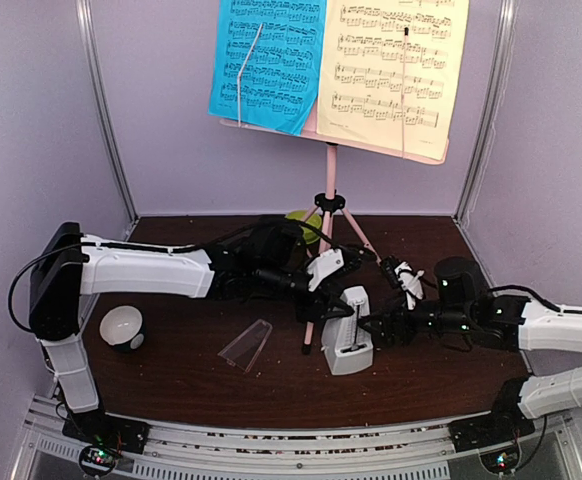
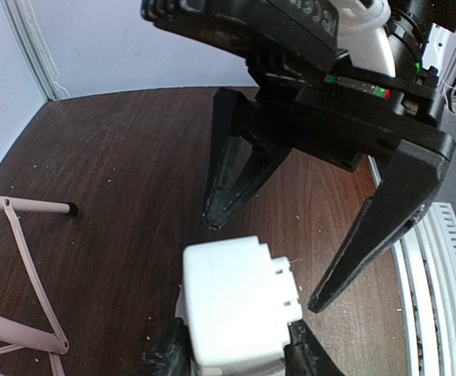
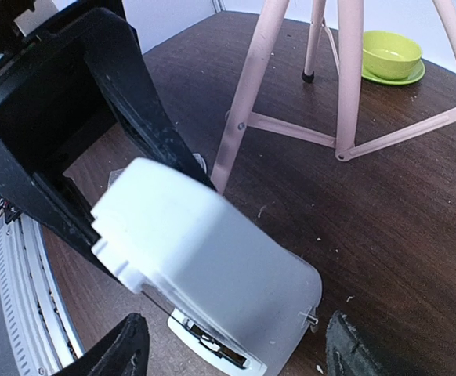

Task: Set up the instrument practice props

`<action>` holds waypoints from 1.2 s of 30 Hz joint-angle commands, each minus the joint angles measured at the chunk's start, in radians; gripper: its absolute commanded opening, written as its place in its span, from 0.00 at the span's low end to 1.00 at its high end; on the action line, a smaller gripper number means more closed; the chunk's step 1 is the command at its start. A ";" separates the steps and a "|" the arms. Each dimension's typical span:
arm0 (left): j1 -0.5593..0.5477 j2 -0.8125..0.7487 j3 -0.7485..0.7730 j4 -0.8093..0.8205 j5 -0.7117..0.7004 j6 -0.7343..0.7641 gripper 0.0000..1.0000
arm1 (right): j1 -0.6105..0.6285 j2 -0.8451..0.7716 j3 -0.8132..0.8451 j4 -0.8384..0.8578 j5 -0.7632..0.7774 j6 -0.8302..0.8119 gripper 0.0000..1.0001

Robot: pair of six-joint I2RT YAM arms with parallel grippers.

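The pink music stand stands at the back middle, with a blue sheet and a pale-yellow sheet on its desk. The white metronome stands upright on the table in front of the stand, uncovered. Its clear cover lies on the table to its left. My left gripper is shut on the metronome's narrow top, its fingertips pressing both sides. My right gripper is open, its fingers wide on either side of the metronome's upper part without touching it.
A small white-and-black bowl sits at the left. A green cup and saucer sit behind the stand's legs. Purple walls close in on three sides. A metal rail runs along the near edge.
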 commanded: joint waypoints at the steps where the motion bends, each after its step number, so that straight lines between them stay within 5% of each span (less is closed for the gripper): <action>1: 0.008 -0.031 -0.001 -0.007 0.050 0.021 0.31 | -0.004 0.024 0.036 0.065 -0.024 0.002 0.78; 23: 0.008 -0.030 -0.015 -0.002 0.097 0.051 0.24 | -0.046 0.083 0.016 0.172 -0.172 0.061 0.34; 27: 0.008 -0.030 -0.011 -0.009 0.088 0.054 0.24 | -0.053 0.082 0.013 0.172 -0.198 0.067 0.36; 30: 0.009 -0.031 -0.008 -0.011 0.067 0.041 0.28 | -0.054 0.078 0.020 0.147 -0.215 0.055 0.51; 36: 0.011 -0.044 -0.003 -0.008 0.002 -0.002 0.57 | -0.051 0.044 0.017 0.116 -0.169 0.062 0.58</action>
